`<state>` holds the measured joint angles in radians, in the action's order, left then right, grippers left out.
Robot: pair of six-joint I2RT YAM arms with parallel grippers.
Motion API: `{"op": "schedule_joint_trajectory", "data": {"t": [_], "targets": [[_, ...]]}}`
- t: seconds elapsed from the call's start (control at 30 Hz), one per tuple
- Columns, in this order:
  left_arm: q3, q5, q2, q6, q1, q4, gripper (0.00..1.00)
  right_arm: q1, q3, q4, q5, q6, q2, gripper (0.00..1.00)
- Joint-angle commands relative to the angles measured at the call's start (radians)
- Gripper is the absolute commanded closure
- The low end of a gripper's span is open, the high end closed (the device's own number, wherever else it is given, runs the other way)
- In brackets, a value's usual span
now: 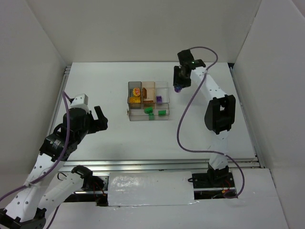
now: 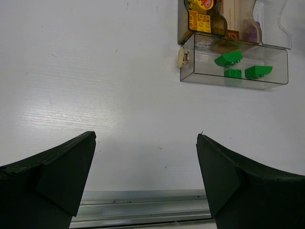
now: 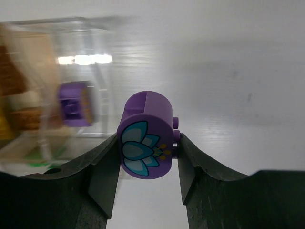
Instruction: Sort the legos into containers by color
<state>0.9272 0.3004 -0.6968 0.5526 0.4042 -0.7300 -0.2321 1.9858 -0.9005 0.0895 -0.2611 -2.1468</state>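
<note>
Top external view: the tray (image 1: pixel 163 87) sits in the middle of the table (image 1: pixel 119 143), between the two grippers. The right gripper (image 1: pixel 178 85) hangs just beside the tray's far right corner with a small purple piece (image 1: pixel 177 89) at its tips. The left gripper (image 1: pixel 101 119) is well apart on the tray's left, its jaws spread.

Left wrist view: the 2 left fingers (image 2: pixel 57 167) stand wide apart over bare table, nothing between them. The tray lies beyond, to the right. 3 green bricks (image 2: pixel 228 58) rest in its long compartment and a yellow brick (image 2: pixel 200 21) in the grey one.

Right wrist view: the right fingers (image 3: pixel 102 176) pinch the round purple piece, printed with a flower, 1 finger on each side. The blurred tray lies to the left, and what looks like another purple brick (image 3: pixel 74 104) is inside it.
</note>
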Motion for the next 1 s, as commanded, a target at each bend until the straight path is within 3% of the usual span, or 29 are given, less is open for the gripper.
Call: {"op": "schedule_joint_trajectory", "data": {"t": [0.0,0.17,0.37,0.63,0.7,0.73,0.77,0.83,0.97], "targets": [[0.001,0.019,0.006,-0.006,-0.004,0.037,0.0,-0.062,0.093,0.046,-0.042,-0.036,0.078,0.94],[0.001,0.026,-0.001,-0.002,-0.004,0.032,0.0,-0.136,0.152,0.071,-0.019,-0.076,0.016,0.93],[0.001,0.028,-0.003,-0.002,-0.004,0.032,0.0,-0.18,0.242,0.048,0.012,-0.098,-0.094,0.85],[0.002,0.031,-0.007,-0.002,-0.004,0.032,0.0,-0.204,0.211,0.069,0.021,-0.095,-0.107,0.46],[0.002,0.032,-0.007,-0.002,-0.004,0.03,0.0,-0.208,0.209,0.071,0.027,-0.093,-0.096,0.23],[0.002,0.034,-0.007,0.0,-0.004,0.03,0.01,-0.21,0.206,0.071,0.032,-0.092,-0.079,0.21],[0.002,0.036,-0.009,0.0,-0.004,0.03,0.0,-0.21,0.206,0.071,0.035,-0.089,-0.071,0.09],[0.005,0.042,-0.013,0.003,-0.004,0.027,0.01,-0.213,0.206,0.066,0.039,-0.086,-0.044,0.0],[0.012,0.063,-0.024,0.01,-0.005,0.018,0.0,-0.211,0.199,0.048,0.059,-0.076,0.014,0.0]]}}
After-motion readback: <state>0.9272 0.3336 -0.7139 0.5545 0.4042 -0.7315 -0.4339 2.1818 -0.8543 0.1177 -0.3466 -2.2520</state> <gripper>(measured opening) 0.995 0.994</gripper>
